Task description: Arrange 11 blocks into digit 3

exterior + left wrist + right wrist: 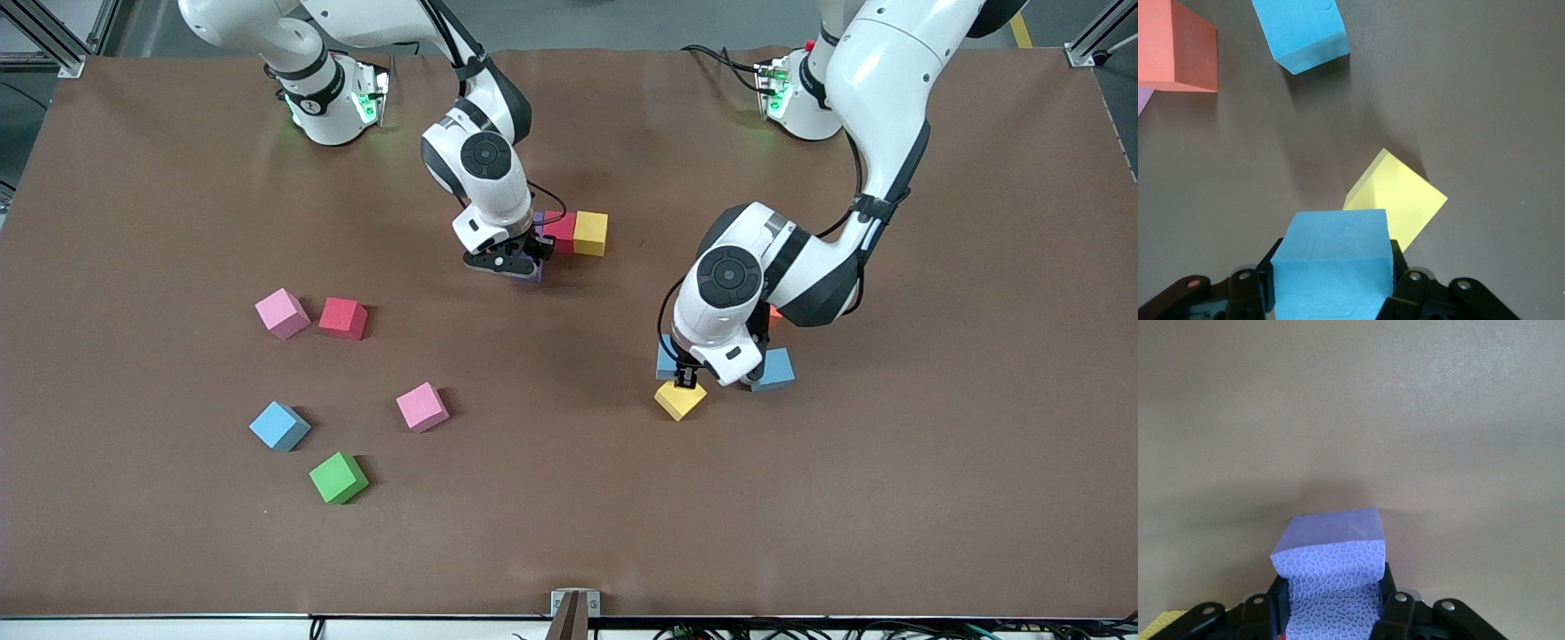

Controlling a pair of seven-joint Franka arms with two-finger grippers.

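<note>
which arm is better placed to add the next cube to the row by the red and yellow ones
Right. Its hand already grips a purple cube right beside the red cube and yellow cube; the left hand holds a blue cube away from them.

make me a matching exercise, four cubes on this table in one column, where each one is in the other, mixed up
Cubes:
1. purple cube
2. green cube
3. held light blue cube
4. yellow cube in the row

Places:
A. in the left pincer
B. touching the red cube, on the side toward the left arm's end
C. in the right pincer
D. loose, nearest the front camera

Pairs: 1-C, 2-D, 3-A, 4-B
</note>
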